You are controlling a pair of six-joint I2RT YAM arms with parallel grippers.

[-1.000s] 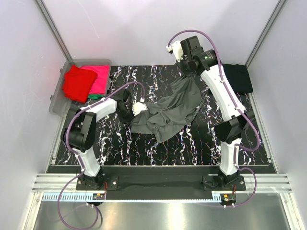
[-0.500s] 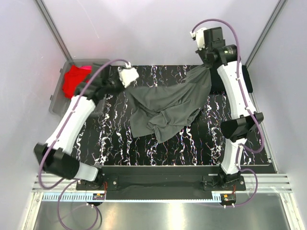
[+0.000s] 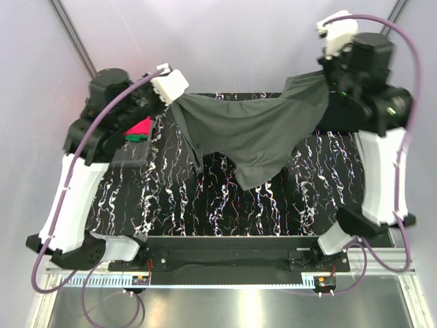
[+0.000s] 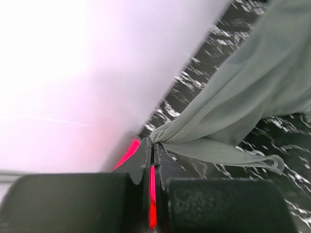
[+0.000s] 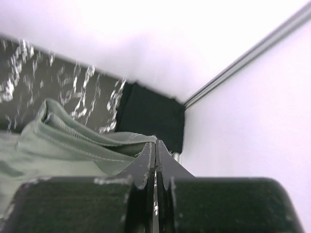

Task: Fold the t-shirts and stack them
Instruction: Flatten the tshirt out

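Observation:
A dark grey t-shirt [image 3: 252, 130] hangs spread in the air between both arms, and its lower part droops toward the marbled table [image 3: 205, 205]. My left gripper [image 3: 173, 102] is shut on the shirt's left end, the cloth bunched at the closed tips [image 4: 153, 144]. At the upper right my right gripper [image 3: 326, 79] is shut on the other end, pinching a hemmed edge [image 5: 155, 142]. The grey cloth [image 4: 252, 82] stretches away rightward in the left wrist view. A folded black t-shirt [image 5: 153, 119] lies at the table's back right corner. Pink cloth [image 3: 142, 126] and green cloth [image 3: 136, 137] show under the left arm.
The bin holding the coloured shirts is mostly hidden by the left arm at back left; a red glimpse [image 4: 127, 153] shows beside the left fingers. White walls enclose the table on three sides. A metal corner post [image 5: 252, 53] stands behind the black shirt.
Both arms have risen and moved apart, lifting the grey shirt off the table and stretching it between them. The left arm now covers the bin.

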